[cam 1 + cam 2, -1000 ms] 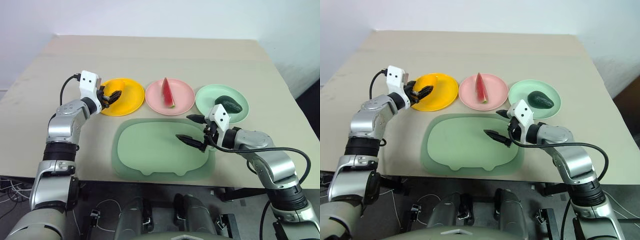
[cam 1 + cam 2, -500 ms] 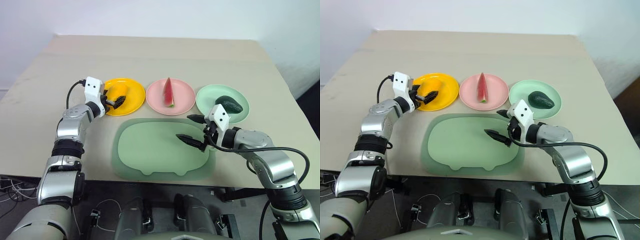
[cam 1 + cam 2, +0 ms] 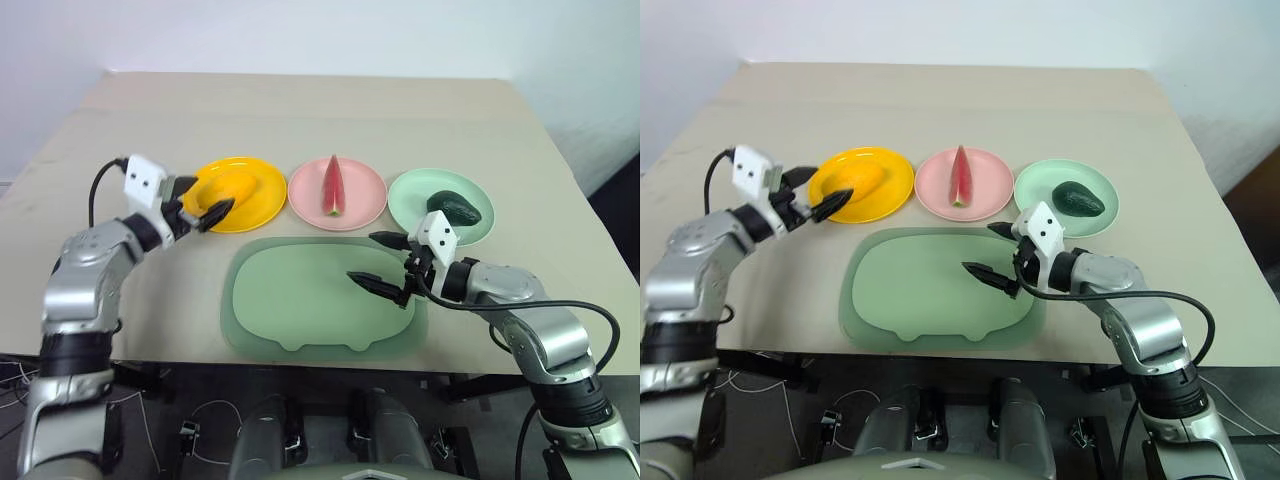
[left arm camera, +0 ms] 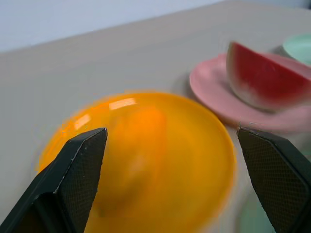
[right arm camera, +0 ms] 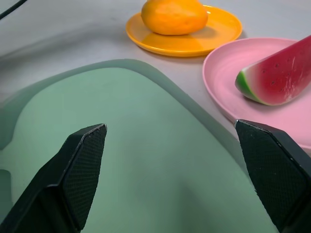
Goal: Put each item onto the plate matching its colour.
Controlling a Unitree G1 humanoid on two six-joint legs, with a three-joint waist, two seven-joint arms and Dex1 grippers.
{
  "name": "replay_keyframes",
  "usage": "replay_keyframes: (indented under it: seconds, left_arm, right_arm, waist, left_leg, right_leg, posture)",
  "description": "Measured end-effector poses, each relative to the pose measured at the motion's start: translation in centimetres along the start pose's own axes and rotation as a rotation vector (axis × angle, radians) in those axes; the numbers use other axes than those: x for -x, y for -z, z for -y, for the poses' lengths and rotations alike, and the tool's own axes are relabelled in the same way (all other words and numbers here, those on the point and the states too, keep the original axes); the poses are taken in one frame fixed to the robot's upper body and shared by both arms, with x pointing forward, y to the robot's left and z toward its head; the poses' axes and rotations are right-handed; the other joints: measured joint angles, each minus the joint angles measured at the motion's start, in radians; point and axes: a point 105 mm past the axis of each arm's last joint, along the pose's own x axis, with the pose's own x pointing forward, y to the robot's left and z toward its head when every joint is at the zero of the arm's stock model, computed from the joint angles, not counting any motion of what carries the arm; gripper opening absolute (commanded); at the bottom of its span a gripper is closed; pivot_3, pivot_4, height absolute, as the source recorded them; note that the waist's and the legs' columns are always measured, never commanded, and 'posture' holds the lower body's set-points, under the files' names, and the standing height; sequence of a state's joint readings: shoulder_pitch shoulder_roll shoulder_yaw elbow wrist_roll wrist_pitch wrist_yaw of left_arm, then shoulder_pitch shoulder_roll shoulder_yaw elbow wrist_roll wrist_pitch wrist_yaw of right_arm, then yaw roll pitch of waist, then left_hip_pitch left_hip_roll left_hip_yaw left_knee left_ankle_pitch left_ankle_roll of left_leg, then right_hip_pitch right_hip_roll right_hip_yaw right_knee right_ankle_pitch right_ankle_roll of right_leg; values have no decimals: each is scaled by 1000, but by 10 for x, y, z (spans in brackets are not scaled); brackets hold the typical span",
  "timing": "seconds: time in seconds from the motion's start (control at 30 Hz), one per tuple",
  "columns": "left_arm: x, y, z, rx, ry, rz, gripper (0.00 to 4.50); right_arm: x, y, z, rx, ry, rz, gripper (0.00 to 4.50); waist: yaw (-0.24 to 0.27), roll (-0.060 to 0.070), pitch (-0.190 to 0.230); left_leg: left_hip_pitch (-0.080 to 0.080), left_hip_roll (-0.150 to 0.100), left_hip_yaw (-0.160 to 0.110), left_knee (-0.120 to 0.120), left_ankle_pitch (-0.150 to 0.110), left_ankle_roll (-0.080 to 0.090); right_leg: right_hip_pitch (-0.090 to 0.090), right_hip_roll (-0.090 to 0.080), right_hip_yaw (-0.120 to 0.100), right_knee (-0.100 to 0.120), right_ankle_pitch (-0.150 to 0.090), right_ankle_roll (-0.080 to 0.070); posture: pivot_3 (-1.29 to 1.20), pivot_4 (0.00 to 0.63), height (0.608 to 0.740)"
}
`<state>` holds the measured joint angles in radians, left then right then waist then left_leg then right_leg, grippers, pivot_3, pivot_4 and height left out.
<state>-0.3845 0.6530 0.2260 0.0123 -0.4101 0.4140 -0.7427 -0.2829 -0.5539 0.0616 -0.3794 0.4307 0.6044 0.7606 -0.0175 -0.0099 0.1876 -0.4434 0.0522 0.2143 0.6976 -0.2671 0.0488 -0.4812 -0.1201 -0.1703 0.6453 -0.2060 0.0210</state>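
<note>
The yellow mango (image 3: 222, 187) lies on the yellow-orange plate (image 3: 262, 200). My left gripper (image 3: 208, 198) hovers open at that plate's near-left rim, clear of the mango, with nothing between its fingers. The red watermelon wedge (image 3: 331, 185) rests on the pink plate (image 3: 362, 203). On the mint green plate (image 3: 412, 192) sits the dark green avocado (image 3: 456, 208). My right gripper (image 3: 361, 256) stays open and empty above the right side of the tray. The left wrist view shows the mango (image 4: 136, 145) close ahead of the open fingers.
A large pale green tray (image 3: 300, 300) with nothing on it lies at the table's front edge, between the arms and just in front of the three plates. Bare tan table extends behind the plates and to both sides.
My left gripper has opened and let go of the mango on the yellow-orange plate, then drawn back towards the left front. The right arm has not moved.
</note>
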Motion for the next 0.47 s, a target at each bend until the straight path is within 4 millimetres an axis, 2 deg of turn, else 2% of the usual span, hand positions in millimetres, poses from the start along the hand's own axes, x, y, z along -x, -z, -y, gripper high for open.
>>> replay_keyframes:
  seconds: [0.07,0.2,0.33,0.47]
  left_arm:
    - [14,9,11,5,50,-15,4488]
    - [29,19,26,-41,121,4,4488]
    - [37,23,42,-18,177,75,4488]
    - [42,24,49,-3,213,103,4488]
  right_arm:
    - [0,-2,-1,-12,1,15,4500]
    - [6,0,3,-17,41,28,4500]
    - [16,11,6,-59,79,19,4500]
    - [23,6,12,-64,109,44,4500]
  waist:
    - [4,0,0]
    - [10,0,0]
    - [5,0,0]
    - [4,0,0]
  left_leg:
    - [0,0,0,0,0,0]
    - [0,0,0,-1,0,0]
    - [-1,-1,1,-5,-1,0]
    - [-1,0,1,-6,0,0]
  right_leg:
    - [0,-1,0,0,-1,-2]
    - [1,-1,0,-7,-2,-2]
    - [3,0,0,-14,1,-4]
    - [2,1,0,-13,1,-5]
  posture:
    - [0,150,696]
    - [0,150,696]
    - [0,150,696]
    - [0,150,696]
